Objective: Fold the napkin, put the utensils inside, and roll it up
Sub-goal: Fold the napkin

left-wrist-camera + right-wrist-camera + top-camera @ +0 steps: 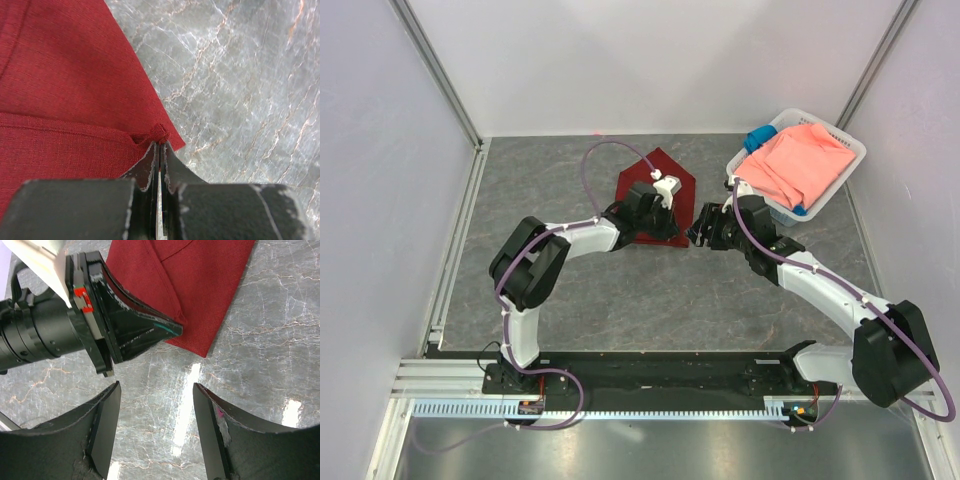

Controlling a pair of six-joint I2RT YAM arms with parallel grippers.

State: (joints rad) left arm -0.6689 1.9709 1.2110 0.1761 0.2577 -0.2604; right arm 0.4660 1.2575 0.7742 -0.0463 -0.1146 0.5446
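Observation:
The maroon napkin (pixel 652 180) lies on the grey table at the back middle, with one part folded over itself. It also shows in the left wrist view (pixel 75 75) and in the right wrist view (pixel 200 280). My left gripper (pixel 676 234) is shut on the napkin's near right corner, which is bunched at its fingertips (pixel 160 146). My right gripper (pixel 697 237) is open and empty just to the right of that corner, over bare table (pixel 156 386). The left gripper's fingers (pixel 150 332) show right in front of it. No utensils are in view.
A white basket (pixel 850 165) stands at the back right, holding a salmon-pink cloth (pixel 805 165) and a small blue cloth (pixel 758 138). White walls with metal frame rails close in the table on three sides.

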